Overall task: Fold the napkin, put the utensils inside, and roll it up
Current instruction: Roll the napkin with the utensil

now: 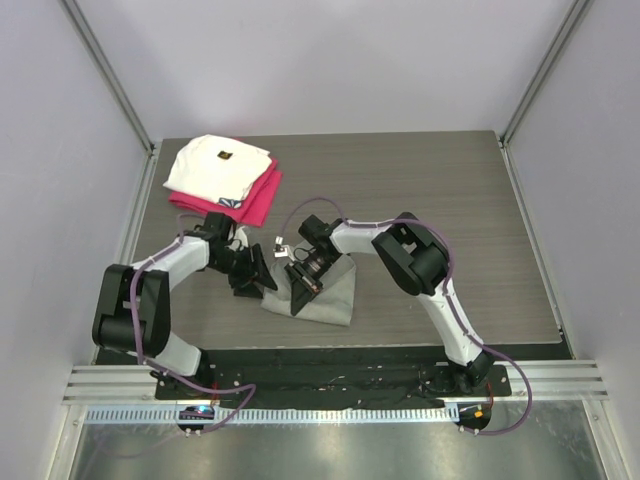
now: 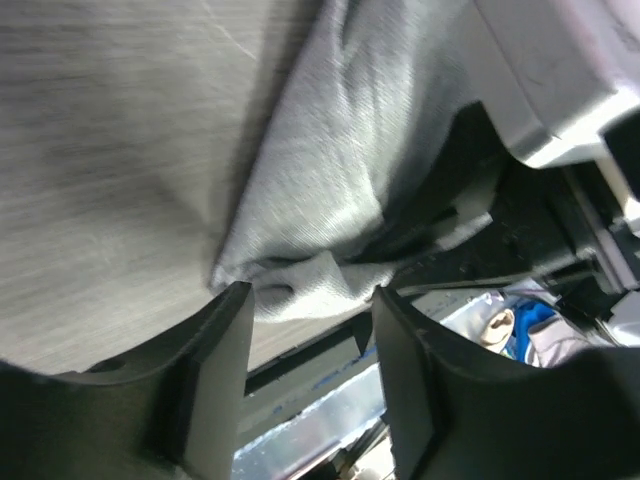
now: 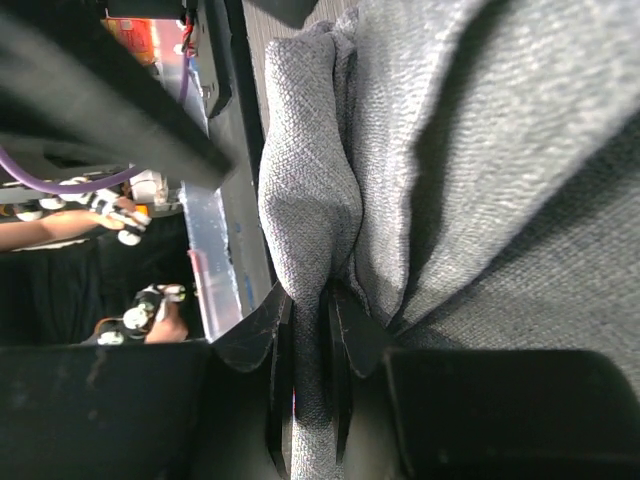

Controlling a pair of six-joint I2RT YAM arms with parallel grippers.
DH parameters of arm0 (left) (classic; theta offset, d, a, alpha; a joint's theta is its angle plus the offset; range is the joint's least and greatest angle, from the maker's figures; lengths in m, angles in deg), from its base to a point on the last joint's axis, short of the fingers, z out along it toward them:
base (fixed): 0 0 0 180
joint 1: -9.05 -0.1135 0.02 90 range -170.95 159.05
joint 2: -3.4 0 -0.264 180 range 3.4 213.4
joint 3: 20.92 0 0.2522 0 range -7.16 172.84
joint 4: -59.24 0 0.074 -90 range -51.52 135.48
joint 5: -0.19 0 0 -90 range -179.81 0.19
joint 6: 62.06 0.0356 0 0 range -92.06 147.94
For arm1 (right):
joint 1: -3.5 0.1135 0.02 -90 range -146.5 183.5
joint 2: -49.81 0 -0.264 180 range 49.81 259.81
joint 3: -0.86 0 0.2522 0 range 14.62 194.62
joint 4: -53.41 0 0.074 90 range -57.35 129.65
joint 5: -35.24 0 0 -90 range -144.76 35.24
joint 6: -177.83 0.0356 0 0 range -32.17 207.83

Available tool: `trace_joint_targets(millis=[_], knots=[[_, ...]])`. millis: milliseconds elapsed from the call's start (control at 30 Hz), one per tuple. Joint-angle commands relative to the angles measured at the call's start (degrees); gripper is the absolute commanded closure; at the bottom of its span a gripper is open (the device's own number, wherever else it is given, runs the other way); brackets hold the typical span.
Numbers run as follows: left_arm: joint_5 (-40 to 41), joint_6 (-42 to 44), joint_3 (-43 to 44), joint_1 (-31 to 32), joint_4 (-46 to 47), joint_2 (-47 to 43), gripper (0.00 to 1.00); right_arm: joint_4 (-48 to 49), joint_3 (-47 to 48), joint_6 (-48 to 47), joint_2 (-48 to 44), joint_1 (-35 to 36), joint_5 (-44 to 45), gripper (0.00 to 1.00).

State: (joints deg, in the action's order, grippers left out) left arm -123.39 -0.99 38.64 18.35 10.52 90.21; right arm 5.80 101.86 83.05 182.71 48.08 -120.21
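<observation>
The light-grey napkin (image 1: 335, 300) lies bunched on the table between both arms, near the front edge. My right gripper (image 1: 303, 288) is shut on a raised fold of the napkin (image 3: 480, 150), and the cloth runs between its jaws (image 3: 312, 300). My left gripper (image 1: 262, 283) is open at the napkin's left side. In the left wrist view a crumpled corner of the napkin (image 2: 340, 150) sits just beyond the gripper's fingertips (image 2: 312, 295), not clamped. The utensil does not show in any view.
A folded white cloth with a small dark mark (image 1: 220, 165) lies on a magenta-red folded cloth (image 1: 258, 200) at the back left. The table's front edge and a metal rail (image 1: 330, 412) run close below the napkin.
</observation>
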Motion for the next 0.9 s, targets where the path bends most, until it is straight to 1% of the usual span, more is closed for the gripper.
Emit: trace_joint_targets(millis=[0, 33, 267, 400, 433, 500, 533, 600, 667, 700, 767, 833, 867], knots=[[2.2, -0.7, -0.4, 0.5, 3.1, 2.0, 0.48, -4.2, -0.5, -1.3, 4.2, -0.5, 8.8, 0.86], [3.2, -1.1, -0.4, 0.8, 3.0, 2.2, 0.52, -4.1, -0.4, -1.3, 4.3, -0.5, 8.9, 0.86], [4.7, -2.0, -1.2, 1.9, 2.8, 4.2, 0.61, -4.0, 0.6, -1.0, 3.4, -0.7, 10.9, 0.86], [4.5, -2.1, -1.2, 2.8, 2.8, 5.1, 0.71, -4.0, 1.8, -0.5, 3.9, -0.7, 11.7, 0.86], [4.5, -2.2, -1.2, 2.9, 2.8, 5.3, 0.79, -4.0, 2.1, -0.4, 3.9, -0.7, 12.0, 0.85], [4.8, -2.4, -1.1, 2.9, 2.5, 5.7, 0.85, -3.8, 2.3, -0.1, 3.3, -0.7, 12.8, 0.82], [4.8, -2.3, -0.9, 2.9, 2.4, 6.1, 0.92, -3.8, 2.4, 0.1, 2.4, -0.6, 13.4, 0.81], [4.9, -2.4, -0.7, 2.9, 1.9, 6.6, 1.0, -3.5, 2.4, 0.8, 0.6, -0.9, 16.2, 0.8], [5.1, -2.4, -0.6, 2.9, 1.6, 7.3, 1.0, -3.6, 2.8, 2.1, -2.1, -0.9, 18.2, 0.78], [5.3, -2.2, -0.7, 2.9, 1.3, 7.6, 1.0, -3.6, 2.8, 2.5, -3.1, -1.0, 18.9, 0.72], [5.3, -2.1, -0.8, 2.9, 1.1, 7.9, 1.0, -3.5, 2.8, 3.5, -6.7, -1.0, 21.1, 0.65], [5.2, -1.7, -0.7, 2.9, 0.9, 8.0, 1.0, -3.4, 2.1, 4.1, -9.4, -1.0, 22.7, 0.52], [5.0, -1.7, -0.6, 2.9, 1.0, 8.0, 1.0, -3.2, 1.5, 4.2, -12.4, -1.0, 24.0, 0.49]])
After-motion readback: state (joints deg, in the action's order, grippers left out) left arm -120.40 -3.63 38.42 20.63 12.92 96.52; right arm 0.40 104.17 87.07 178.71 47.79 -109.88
